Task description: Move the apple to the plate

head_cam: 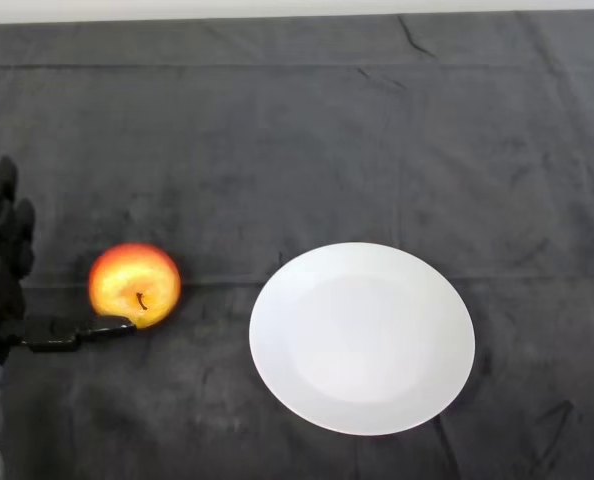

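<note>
At the left edge of the worktop (307, 130), the left hand (2, 270) stands spread wide open, holding nothing; its thumb reaches under the near side of the apple (134, 284), touching or almost so. The apple lies stem-up, left of the empty plate (362, 337). It looks firm, smooth, fairly light and inclined to roll; grip it across its middle.
</note>
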Controlling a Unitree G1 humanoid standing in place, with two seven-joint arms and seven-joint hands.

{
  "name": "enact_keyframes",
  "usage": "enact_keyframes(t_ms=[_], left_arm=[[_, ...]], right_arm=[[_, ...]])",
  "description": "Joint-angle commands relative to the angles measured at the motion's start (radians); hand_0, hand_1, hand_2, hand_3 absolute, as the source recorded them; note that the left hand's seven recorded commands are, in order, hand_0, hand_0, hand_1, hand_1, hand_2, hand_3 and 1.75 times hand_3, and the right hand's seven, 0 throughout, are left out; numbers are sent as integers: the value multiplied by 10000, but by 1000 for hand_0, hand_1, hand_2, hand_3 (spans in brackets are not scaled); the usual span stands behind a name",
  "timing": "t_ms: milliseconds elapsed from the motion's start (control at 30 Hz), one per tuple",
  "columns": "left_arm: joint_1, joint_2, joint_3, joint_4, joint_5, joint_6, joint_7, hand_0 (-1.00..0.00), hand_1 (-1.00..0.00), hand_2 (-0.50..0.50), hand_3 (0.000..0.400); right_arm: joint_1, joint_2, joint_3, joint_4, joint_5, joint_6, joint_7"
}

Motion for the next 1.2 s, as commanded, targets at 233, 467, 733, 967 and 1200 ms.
enact_keyframes(t_ms=[233,467,733,967,1200], left_arm=[[227,-124,-722,-337,454,487,65,0,0,0,0],[168,-320,-1321,-271,669,644,205,0,0,0,0],[70,-301,-1871,-133,781,836,147,0,0,0,0],[43,-161,-2149,-56,780,922,-32,-380,-843,231,337],[-43,-47,-2278,143,831,852,-103,-612,-1000,194,400]], right_arm=[[-51,-153,-155,-158,164,-65,-28],[-42,-144,-156,-179,171,-63,-41],[-36,-138,-157,-197,178,-60,-52],[-32,-135,-158,-207,184,-57,-60],[-30,-134,-158,-212,189,-54,-65]])
